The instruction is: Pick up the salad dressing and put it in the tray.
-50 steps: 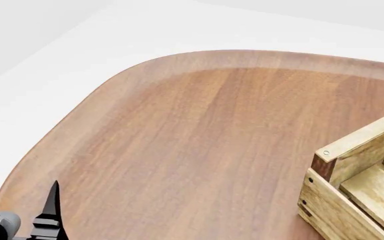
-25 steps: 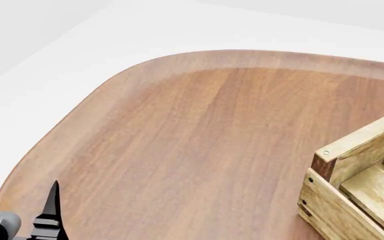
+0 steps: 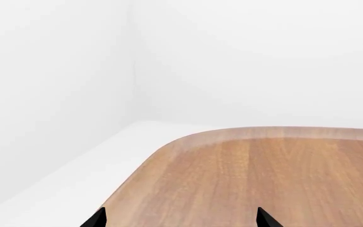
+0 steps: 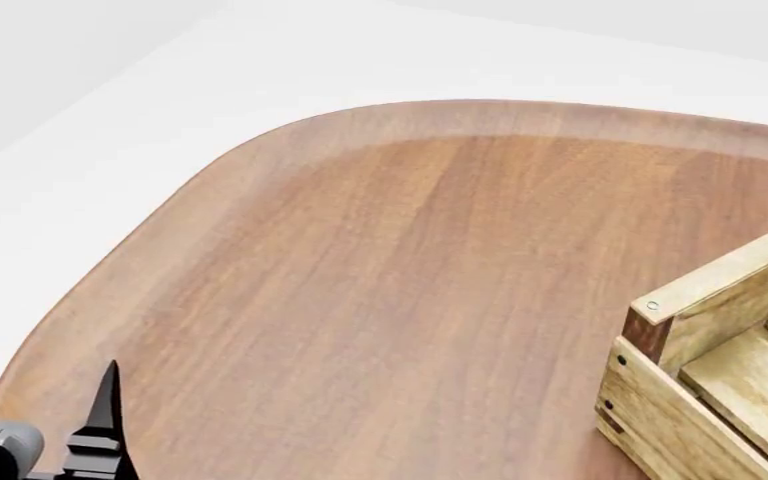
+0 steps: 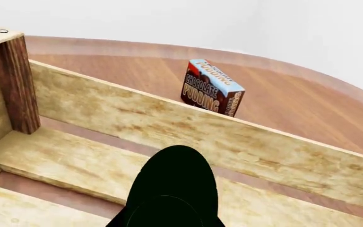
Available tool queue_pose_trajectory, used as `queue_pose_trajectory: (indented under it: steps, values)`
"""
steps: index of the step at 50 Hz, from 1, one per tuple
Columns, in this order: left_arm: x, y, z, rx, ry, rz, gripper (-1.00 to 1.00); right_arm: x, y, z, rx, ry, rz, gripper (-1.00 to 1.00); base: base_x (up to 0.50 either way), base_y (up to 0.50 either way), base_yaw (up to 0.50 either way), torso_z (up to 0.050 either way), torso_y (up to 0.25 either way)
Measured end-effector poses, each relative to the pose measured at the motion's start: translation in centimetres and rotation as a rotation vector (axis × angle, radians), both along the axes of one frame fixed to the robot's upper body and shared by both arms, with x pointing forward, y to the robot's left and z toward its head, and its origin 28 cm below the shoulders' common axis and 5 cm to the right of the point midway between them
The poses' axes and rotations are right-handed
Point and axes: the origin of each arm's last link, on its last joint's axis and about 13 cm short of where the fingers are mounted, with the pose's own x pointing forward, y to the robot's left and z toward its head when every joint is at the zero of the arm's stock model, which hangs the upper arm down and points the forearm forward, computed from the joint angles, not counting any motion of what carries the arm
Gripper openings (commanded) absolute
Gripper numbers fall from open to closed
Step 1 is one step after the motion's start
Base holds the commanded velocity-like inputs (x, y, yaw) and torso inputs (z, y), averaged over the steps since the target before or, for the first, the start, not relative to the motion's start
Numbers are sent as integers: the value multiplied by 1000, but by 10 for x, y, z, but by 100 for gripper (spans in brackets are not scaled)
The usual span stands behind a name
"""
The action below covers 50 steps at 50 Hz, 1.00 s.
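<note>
We judge placement underway: a dark object [image 5: 172, 189], possibly the salad dressing, hangs over the tray [image 5: 168, 123]; right grip indeterminate, left gripper [image 4: 37, 410] spread; release next.

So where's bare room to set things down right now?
Bare tabletop runs from the left fingers across to the tray's corner post. Inside the tray, the slats show bare. Beyond its far wall stands a pudding box.
</note>
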Motion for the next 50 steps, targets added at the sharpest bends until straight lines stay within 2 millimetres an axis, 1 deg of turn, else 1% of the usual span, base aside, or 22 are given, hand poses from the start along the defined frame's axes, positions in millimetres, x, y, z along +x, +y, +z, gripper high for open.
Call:
queue_pose_trajectory:
  steps: [17,40,41,50]
  values:
    - [0,0,-1,2,1,1,100,-6,2,-12,22,6,-13,-100,0,0,0,0,1]
    - [0,0,-2,3,1,1,100,-9,4,-18,29,8,-16,-100,0,0,0,0,0]
    - [0,0,-2,3,1,1,100,-9,4,-19,29,8,-15,100,0,0,0,0,0]
    - [0,0,-2,3,1,1,100,-8,4,-17,10,13,-1,100,0,0,0,0,0]
